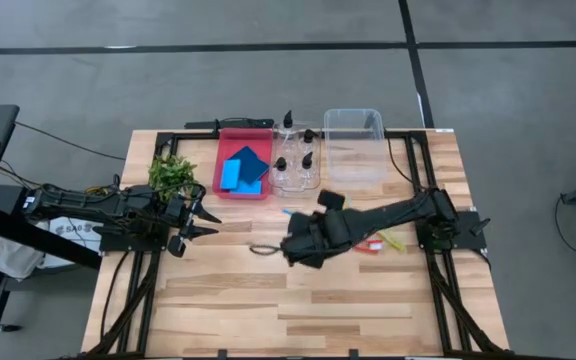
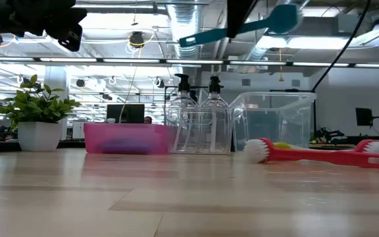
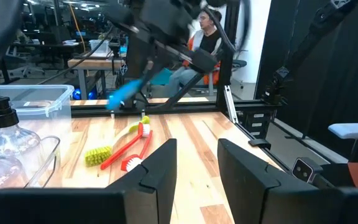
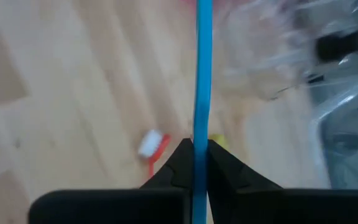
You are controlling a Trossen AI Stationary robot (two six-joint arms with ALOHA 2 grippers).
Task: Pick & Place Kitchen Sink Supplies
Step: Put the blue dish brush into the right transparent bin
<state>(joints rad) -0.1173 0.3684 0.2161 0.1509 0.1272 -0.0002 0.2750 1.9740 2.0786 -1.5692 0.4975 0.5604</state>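
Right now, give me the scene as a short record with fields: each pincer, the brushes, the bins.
right pincer: shut on the blue brush, lifted above the table
left pincer: open, empty, beside the plant
red brush: lying on the table
yellow-green brush: lying next to the red brush
red bin: holds three blue sponges
small clear bin: holds the pump bottles
large clear bin: contents unclear

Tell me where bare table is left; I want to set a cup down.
Free: the whole near half of the table. Crowded: the far edge with plant, red bin, bottles, clear bin, and brushes right of centre.
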